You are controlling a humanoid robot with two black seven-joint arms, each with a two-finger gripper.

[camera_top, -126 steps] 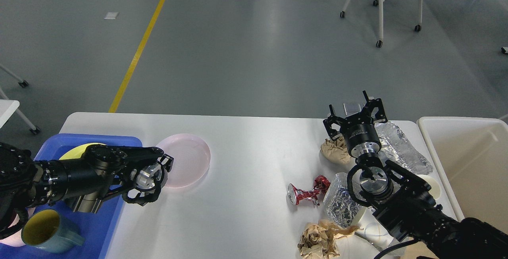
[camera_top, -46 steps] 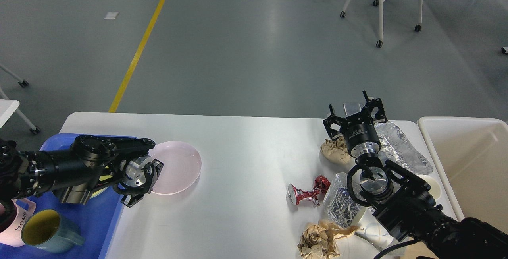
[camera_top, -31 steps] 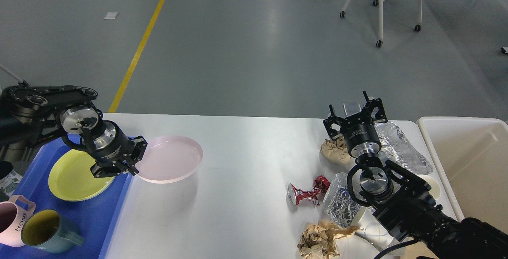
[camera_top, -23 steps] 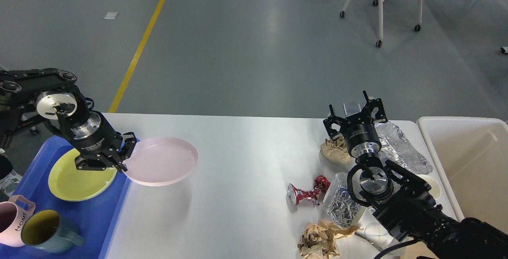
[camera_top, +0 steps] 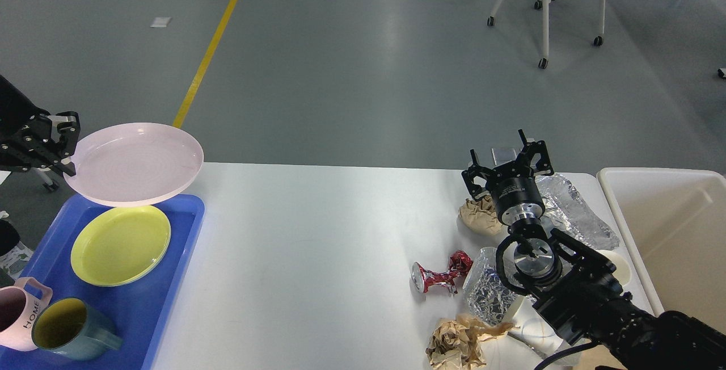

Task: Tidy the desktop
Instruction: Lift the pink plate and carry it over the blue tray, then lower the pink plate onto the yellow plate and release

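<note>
Pink plate is clamped by its rim in the left claw, lifted over the blue tray; the yellow plate lies below. Next, I judge, lower it level onto that plate. Right claw hovers, fingers apart, over the tabletop litter.

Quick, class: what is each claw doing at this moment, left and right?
Left claw: shut on the rim of the pink plate, held up above the blue tray.
Right claw: open, holding nothing, above the crumpled foil.
</note>
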